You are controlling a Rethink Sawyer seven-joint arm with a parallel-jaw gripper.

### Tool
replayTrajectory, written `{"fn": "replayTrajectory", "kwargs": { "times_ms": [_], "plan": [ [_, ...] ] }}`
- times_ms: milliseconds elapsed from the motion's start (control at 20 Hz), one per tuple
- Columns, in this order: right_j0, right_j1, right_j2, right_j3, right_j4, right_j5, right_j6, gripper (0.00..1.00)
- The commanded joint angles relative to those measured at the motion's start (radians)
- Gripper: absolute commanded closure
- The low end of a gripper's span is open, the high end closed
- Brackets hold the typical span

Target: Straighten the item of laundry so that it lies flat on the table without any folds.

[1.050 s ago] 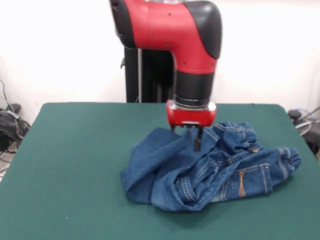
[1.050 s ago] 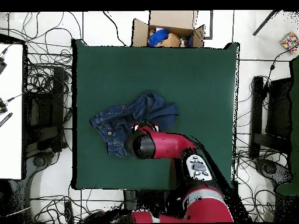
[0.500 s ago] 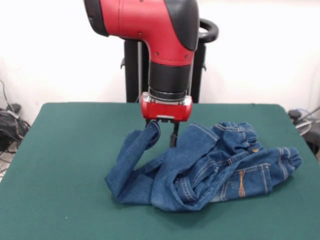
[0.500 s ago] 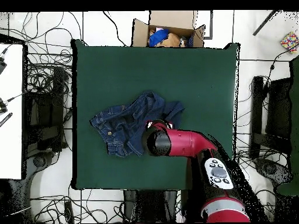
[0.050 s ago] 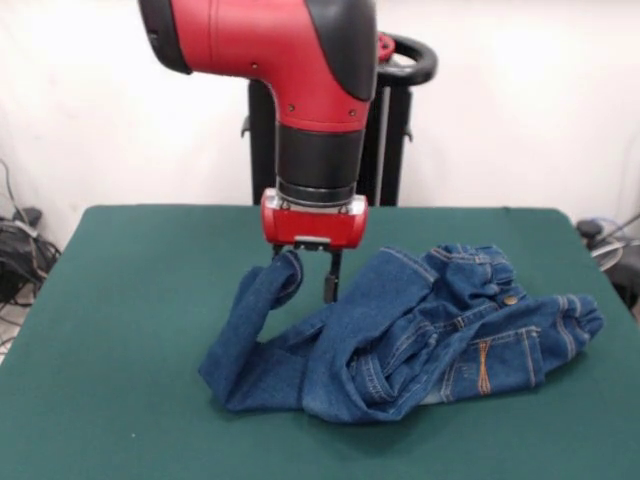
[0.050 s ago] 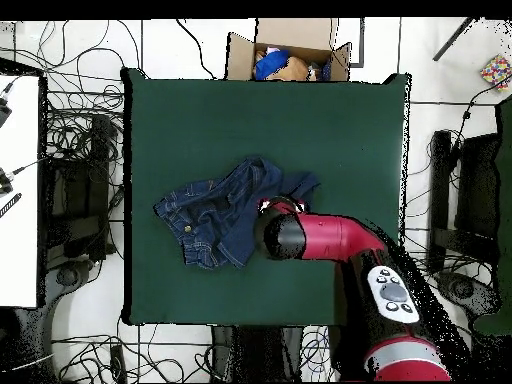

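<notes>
Nearest in the front view, the jeans (image 5: 420, 345) lie crumpled on the green bench (image 5: 120, 330), bunched toward the middle and right of it. The orange stitching shows along the seams, and the gathered waistband sits humped at the far right side of the heap. The cloth is doubled over itself in several thick folds, so nothing here lies flat. On the left of the pile one leg rises off the bench in a steep ridge, pulled up to a point.

At the top of that ridge are the jaws (image 5: 305, 272), wide open at the raised leg of the jeans, with the fabric hooked over one finger and the other dark finger hanging just beside it. Above them the red wrist block and black collar stand upright, and the red arm (image 5: 270, 50) bends across overhead.

From above, the jeans (image 6: 215, 215) sit a little left of the bench's centre, and beyond its far edge stands an open cardboard box (image 6: 290, 50).
</notes>
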Motion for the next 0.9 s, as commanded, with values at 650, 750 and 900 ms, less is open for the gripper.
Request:
{"fn": "replayTrajectory", "kwargs": {
  "times_ms": [650,750,900],
  "plan": [
    [-0.183,0.000,0.286,-0.376,-0.105,0.489,-0.424,0.00],
    [-0.190,0.014,0.300,-0.406,-0.109,0.516,-0.445,0.00],
    [-0.194,0.024,0.312,-0.436,-0.111,0.546,-0.467,0.00]
  ]
}}
